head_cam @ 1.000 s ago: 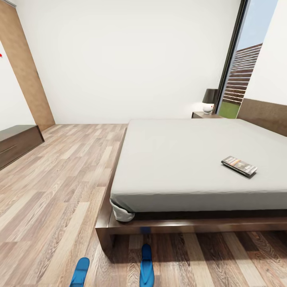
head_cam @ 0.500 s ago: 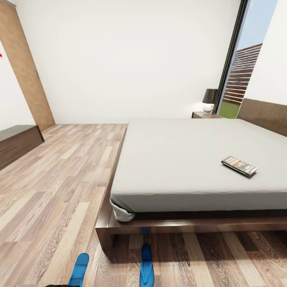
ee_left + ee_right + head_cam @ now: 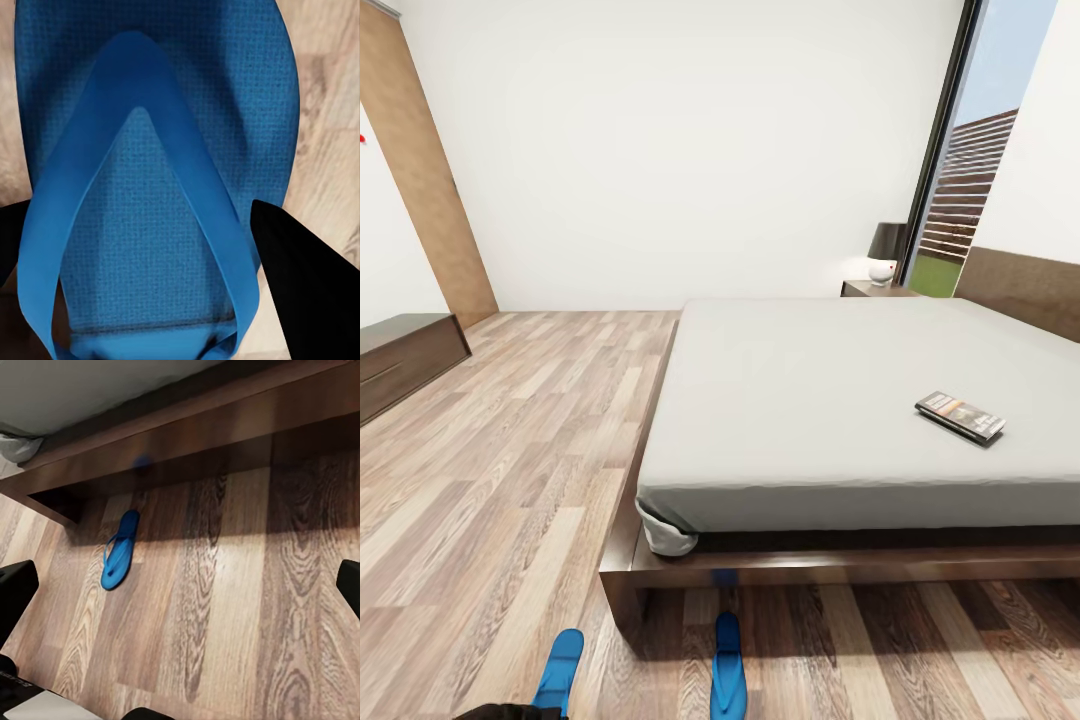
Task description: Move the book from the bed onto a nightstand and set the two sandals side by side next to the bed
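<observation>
Moved forward since a second ago, the left gripper point(image 3: 161, 247) is seen with jaws apart astride a flat bright blue sandal point(image 3: 150, 150) on the floor beside the low grey-mattressed bed point(image 3: 840, 400); the sandal has moved along with it

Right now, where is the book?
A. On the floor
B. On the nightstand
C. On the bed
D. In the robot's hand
C: the book lies flat on the grey mattress of the bed, toward its right side in the head view, and nothing is holding it.
</observation>
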### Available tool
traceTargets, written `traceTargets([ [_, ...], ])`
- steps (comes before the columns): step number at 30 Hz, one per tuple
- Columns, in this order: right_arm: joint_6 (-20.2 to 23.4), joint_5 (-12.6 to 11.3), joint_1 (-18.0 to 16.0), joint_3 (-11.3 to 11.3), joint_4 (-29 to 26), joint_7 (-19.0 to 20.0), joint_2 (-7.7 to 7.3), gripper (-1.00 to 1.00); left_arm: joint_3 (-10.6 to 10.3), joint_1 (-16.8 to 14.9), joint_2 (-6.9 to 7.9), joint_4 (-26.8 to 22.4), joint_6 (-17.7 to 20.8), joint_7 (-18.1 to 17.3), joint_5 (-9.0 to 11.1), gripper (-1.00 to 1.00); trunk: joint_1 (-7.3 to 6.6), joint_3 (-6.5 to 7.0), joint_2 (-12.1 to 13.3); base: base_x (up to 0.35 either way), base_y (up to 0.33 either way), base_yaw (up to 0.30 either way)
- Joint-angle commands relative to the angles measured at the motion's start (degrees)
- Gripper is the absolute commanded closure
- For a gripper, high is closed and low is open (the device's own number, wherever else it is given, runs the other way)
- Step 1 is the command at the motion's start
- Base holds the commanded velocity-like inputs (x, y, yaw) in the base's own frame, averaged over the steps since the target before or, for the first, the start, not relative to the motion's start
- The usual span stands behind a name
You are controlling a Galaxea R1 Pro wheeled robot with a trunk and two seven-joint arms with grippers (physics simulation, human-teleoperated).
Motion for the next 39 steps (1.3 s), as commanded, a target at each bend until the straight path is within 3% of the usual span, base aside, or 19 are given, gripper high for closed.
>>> traceTargets([
  [1,0.60,0.32,-0.08,-0.20,-0.02,0.32,0.03,-1.00,0.26,-0.05,0.02,-0.03,-0.22,0.03,-0.53,1.00,-0.01,-0.05,-0.02,0.000,0.000,0.000],
  [10,0.60,0.37,-0.08,-0.15,-0.02,0.32,0.28,-1.00,0.26,-0.13,0.03,-0.04,-0.26,0.07,-0.52,1.00,-0.01,-0.05,-0.02,0.000,0.000,0.000],
  [13,0.60,0.39,-0.08,-0.14,-0.08,0.32,0.37,-1.00,0.28,-0.13,0.03,-0.04,-0.26,0.09,-0.51,1.00,0.26,-0.67,-0.45,0.000,0.000,0.000],
  [39,0.60,0.40,-0.08,-0.13,-0.82,0.32,0.81,-1.00,0.22,-0.14,0.03,-0.08,-0.11,0.01,-0.53,1.00,0.26,-0.67,-0.45,0.000,0.000,0.000],
])
